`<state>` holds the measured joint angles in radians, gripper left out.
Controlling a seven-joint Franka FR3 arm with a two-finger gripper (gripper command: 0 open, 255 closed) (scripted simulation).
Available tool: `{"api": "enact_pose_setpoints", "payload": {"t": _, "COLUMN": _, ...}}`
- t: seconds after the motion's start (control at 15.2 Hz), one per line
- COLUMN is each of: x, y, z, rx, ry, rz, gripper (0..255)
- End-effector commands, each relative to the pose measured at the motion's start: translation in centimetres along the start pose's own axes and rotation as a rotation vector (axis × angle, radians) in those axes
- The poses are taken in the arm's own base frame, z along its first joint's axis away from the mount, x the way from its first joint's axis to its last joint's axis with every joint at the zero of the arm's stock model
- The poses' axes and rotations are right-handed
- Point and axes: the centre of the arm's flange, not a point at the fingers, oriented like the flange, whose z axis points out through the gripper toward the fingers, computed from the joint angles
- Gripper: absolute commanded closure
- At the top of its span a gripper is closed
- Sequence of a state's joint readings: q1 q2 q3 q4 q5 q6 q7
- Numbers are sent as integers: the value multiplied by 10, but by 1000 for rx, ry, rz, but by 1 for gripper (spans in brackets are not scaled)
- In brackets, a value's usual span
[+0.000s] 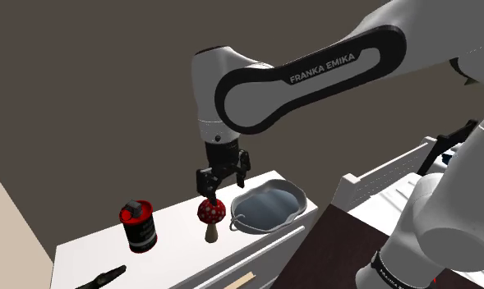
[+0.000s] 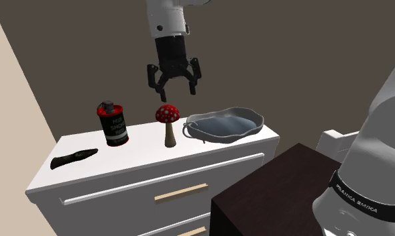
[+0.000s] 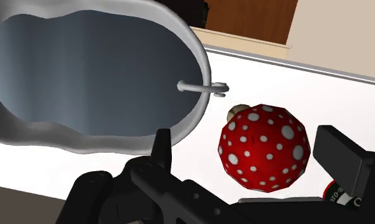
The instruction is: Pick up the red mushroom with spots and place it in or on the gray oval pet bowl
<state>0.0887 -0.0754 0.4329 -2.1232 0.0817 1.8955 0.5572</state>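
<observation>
While its two black fingers stand wide apart and clasp nothing, the gripper [image 2: 174, 82] hangs pointing straight down over the red, white-spotted mushroom [image 2: 167, 112], with a clear gap of air between the fingertips and the cap in the second exterior view. Seen from the wrist, the cap [image 3: 263, 147] sits between the two fingers and touches neither. The mushroom stands upright on its pale stem on the white dresser top [image 2: 142, 144], so its long axis runs vertically, in line with the gripper's approach; the move looks to be a straight descent until the fingers flank the cap, then a close.

Just beside the mushroom, on the second exterior view's right, lies the grey bowl [image 2: 256, 121], its small wire handle [image 3: 202, 86] turned towards the mushroom and apart from it. On the other side a black and red can [image 2: 113, 124] stands well apart, and a dark tool [image 2: 72, 157] lies beyond that. The room around the cap seems open enough for the fingers; the bowl's rim is the nearest thing to mind, and the carry to it should be short and sideways
</observation>
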Motion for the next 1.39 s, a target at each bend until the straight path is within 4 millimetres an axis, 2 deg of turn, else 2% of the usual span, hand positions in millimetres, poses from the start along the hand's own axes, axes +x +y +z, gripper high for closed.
{"api": "enact_pose_setpoints", "payload": {"t": 0.0, "x": 13, "y": -20, "z": 11, "rx": 8, "ry": -14, "rz": 22, "gripper": 0}}
{"api": "enact_pose_setpoints", "payload": {"t": 0.07, "x": 19, "y": -30, "z": 16, "rx": 11, "ry": -20, "rz": 31, "gripper": 0}}
{"api": "enact_pose_setpoints", "payload": {"t": 0.59, "x": 19, "y": -31, "z": 56, "rx": 11, "ry": -20, "rz": 31, "gripper": 0}}
{"api": "enact_pose_setpoints", "payload": {"t": 1.12, "x": 19, "y": -31, "z": 56, "rx": 11, "ry": -20, "rz": 31, "gripper": 0}}
{"api": "enact_pose_setpoints", "payload": {"t": 1.19, "x": 19, "y": -31, "z": 56, "rx": 11, "ry": -20, "rz": 31, "gripper": 255}}
{"api": "enact_pose_setpoints", "payload": {"t": 1.32, "x": 19, "y": -31, "z": 56, "rx": 11, "ry": -20, "rz": 31, "gripper": 255}}
